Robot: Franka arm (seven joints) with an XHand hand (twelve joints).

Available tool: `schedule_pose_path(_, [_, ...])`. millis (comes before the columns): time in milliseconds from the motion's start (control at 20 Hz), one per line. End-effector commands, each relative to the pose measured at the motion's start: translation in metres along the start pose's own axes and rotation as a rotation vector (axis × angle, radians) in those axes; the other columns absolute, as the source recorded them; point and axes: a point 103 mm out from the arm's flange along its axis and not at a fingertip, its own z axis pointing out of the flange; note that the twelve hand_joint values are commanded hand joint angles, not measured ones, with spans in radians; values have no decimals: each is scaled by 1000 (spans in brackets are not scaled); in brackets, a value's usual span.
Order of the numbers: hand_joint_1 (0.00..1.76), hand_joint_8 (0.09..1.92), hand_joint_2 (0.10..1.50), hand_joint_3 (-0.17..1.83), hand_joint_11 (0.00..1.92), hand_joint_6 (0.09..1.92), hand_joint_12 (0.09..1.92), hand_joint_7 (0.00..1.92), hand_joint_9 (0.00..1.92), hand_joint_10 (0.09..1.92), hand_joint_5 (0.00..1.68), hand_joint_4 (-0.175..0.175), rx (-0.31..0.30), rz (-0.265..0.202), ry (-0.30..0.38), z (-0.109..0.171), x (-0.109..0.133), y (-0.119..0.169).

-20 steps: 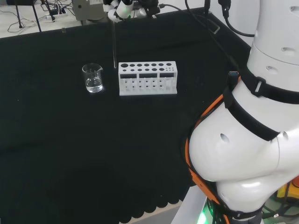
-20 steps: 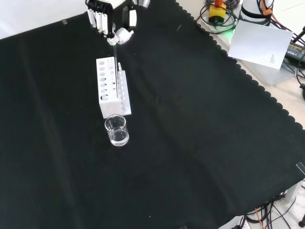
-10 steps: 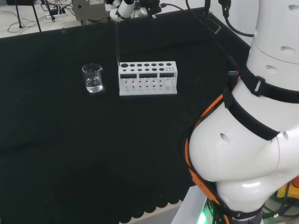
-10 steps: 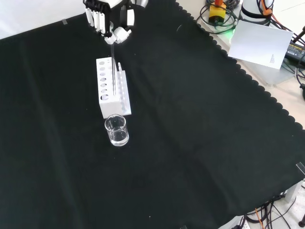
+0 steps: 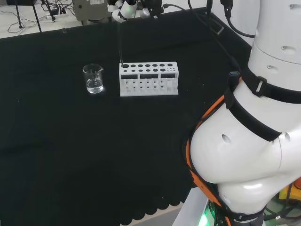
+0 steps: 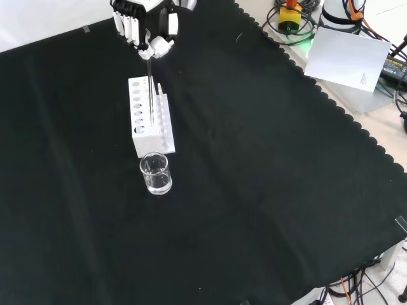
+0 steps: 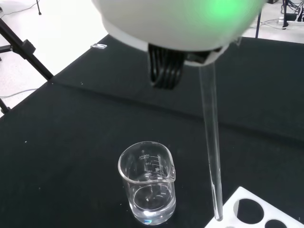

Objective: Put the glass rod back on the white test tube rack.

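We see the fingers [image 6: 131, 25] curled round the top of the rod [image 6: 151, 95], pinching it; the hand [image 6: 147, 28] sits at the cloth's far edge in the front view, at the top edge in the head view [image 5: 126, 8]. The rod hangs near upright [image 5: 120, 42], its lower tip at the rack's [image 5: 148, 78] left end in the head view, right at the corner hole. In the wrist view the tip [image 7: 217, 216] is just at the rack's [image 7: 251, 211] white edge, beside a hole; we cannot tell if it has entered one or touches the rack.

The rack [image 6: 150, 122] lies in the far half of the cloth [image 6: 254, 190], long side running toward the front camera. All its holes look empty. The beaker [image 6: 156, 173] stands just beside the rack's near end in the front view, apart from it, with a little clear liquid [image 7: 149, 202]. It is close to the rod's tip, on the left in the head view [image 5: 93, 78].

Wide bare cloth lies right of and below the rack in the front view. The arm's white links [image 5: 249, 141] fill the head view's right.
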Motion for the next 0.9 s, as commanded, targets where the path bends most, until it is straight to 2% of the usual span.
schedule_pose_path(50, [1331, 1035, 490, 977, 1509, 523, 985, 1311, 1770, 645, 1302, -175, 11, 14, 5, 13, -11, -4])
schedule_pose_path(900, [1331, 1034, 488, 980, 1510, 525, 985, 1312, 1771, 644, 1302, -175, 28, 26, 14, 18, -19, -8])
